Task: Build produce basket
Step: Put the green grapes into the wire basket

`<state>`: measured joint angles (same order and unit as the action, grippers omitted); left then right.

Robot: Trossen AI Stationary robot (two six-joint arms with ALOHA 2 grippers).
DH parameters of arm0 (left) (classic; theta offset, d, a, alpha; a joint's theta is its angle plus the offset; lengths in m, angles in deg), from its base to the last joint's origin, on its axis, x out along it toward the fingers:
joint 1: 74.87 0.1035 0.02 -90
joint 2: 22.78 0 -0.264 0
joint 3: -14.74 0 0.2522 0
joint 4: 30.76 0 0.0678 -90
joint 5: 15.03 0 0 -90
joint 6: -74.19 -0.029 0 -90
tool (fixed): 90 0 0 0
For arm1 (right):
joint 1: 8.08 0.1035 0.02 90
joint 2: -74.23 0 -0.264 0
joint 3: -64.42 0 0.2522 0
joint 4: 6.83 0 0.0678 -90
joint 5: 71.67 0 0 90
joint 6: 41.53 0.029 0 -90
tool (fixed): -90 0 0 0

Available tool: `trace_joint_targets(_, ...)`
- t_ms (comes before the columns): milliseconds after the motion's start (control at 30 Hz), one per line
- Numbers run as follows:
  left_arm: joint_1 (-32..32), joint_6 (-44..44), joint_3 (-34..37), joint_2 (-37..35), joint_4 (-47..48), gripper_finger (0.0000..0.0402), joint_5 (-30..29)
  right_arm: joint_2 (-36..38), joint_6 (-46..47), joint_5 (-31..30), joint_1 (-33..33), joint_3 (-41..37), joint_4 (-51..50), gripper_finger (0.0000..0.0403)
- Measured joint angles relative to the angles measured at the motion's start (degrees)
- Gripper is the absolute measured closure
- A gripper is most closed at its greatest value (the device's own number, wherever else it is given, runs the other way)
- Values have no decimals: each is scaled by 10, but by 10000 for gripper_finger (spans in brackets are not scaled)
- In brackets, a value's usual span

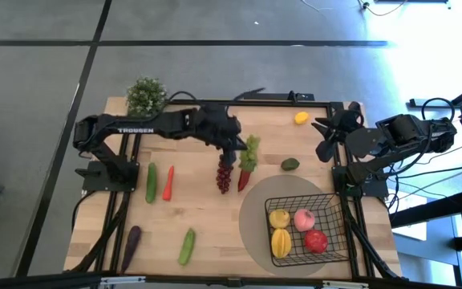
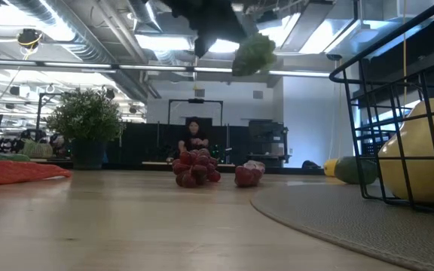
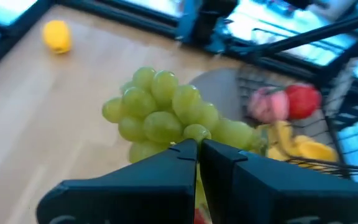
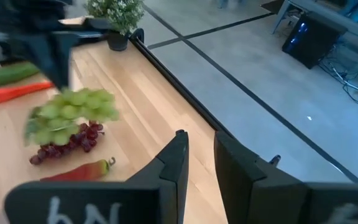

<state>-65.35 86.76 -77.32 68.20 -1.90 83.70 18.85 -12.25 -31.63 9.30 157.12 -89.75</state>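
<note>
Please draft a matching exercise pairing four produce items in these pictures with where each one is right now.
Items:
1. green grapes
2. peach
3. dark red grapes
4. lemon

Places:
A. lying on the table below the left gripper
B. alone on the table's far side, near the right arm
C. hanging in the air from the shut left gripper
D. inside the basket

Pairs: 1-C, 2-D, 3-A, 4-B

Overhead looks straight down, low camera skims the tabletop; both, perhaps blurrily, share the green grapes (image 1: 250,150).
</note>
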Motion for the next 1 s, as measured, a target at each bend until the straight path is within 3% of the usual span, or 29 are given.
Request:
trace_joint_targets(267, -60, 53, -25, 0, -23, 401, 53, 0, 0, 0, 0, 0, -25, 334)
trace_joint_targets(600, -118, 139, -26, 17, -132, 401, 48, 0, -3, 8, 0, 0, -64, 334)
trace_joint_targets(1000, -145, 158, -27, 81, -237, 401, 61, 0, -10, 33, 0, 0, -64, 334)
